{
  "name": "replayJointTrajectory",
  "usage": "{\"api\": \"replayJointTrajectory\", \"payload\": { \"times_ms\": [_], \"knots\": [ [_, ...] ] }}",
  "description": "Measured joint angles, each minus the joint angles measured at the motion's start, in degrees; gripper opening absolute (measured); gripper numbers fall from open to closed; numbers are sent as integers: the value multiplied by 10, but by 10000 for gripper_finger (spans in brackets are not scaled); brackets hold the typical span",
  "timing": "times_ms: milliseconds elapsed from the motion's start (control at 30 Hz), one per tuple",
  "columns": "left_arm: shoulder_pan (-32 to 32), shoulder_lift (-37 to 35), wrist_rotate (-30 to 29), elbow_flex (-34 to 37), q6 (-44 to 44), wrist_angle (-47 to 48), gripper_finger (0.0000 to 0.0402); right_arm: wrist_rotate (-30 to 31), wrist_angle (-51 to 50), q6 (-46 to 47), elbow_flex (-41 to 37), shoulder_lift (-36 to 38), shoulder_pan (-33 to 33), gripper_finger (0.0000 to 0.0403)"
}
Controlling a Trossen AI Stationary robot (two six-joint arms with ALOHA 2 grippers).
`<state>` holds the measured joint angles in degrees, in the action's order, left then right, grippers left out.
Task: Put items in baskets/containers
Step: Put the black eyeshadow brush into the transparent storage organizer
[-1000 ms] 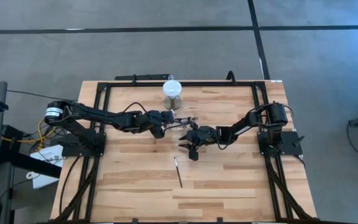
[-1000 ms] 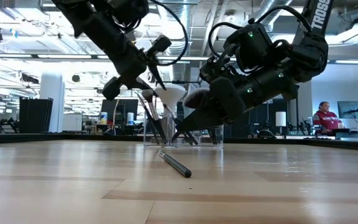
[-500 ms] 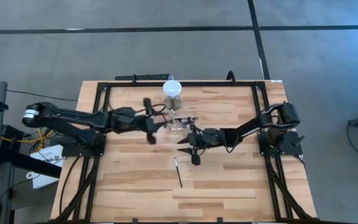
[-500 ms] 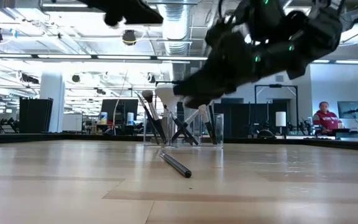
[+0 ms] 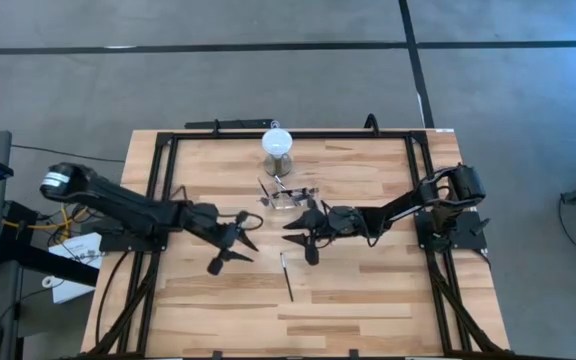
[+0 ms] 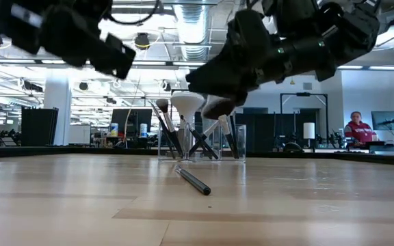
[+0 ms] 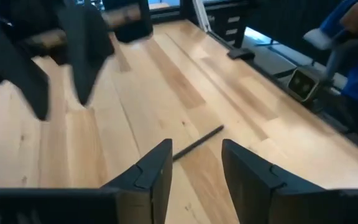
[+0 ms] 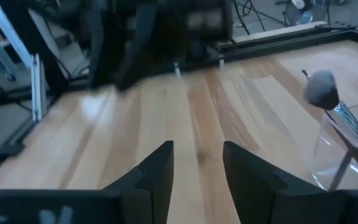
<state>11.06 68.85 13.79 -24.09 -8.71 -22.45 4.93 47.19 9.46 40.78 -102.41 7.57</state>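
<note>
One slim dark brush (image 5: 286, 275) lies flat on the wooden table, also seen in the low view (image 6: 193, 181) and in the left wrist view (image 7: 197, 142). Several other brushes (image 6: 183, 126) stand leaning in the clear container (image 5: 290, 195), which rests on the table toward the far side. My left gripper (image 5: 232, 252) hovers open to the left of the lying brush, its fingers (image 7: 157, 168) pointing toward it. My right gripper (image 5: 301, 240) hangs open above the table between the container and the lying brush, holding nothing.
A grey cylinder with a white round top (image 5: 277, 145) stands behind the container at the far edge. A black frame (image 5: 168, 170) runs around the table top. A person (image 6: 356, 130) sits far off in the room beyond.
My left gripper has drawn back from the container toward the table's near left and rolled its wrist about. My right gripper has risen above the table. The lying brush has stayed in place.
</note>
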Motion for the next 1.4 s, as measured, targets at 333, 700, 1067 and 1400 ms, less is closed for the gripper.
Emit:
{"api": "replayJointTrajectory", "payload": {
  "times_ms": [333, 700, 1067, 1400],
  "knots": [
    [6, 245, -7, -18, -4, -202, 136, -40, -3, 14, 84, 4, 44, 112],
    [-25, 403, -30, -111, -61, -215, 136, -95, -133, -9, 144, 82, 79, 109],
    [-31, 440, 5, -111, -41, -224, 128, -93, -215, -9, 142, 83, 75, 109],
    [-31, 439, -3, -104, -14, -220, 17, -90, -215, -9, 142, 84, 74, 109]
  ]
}}
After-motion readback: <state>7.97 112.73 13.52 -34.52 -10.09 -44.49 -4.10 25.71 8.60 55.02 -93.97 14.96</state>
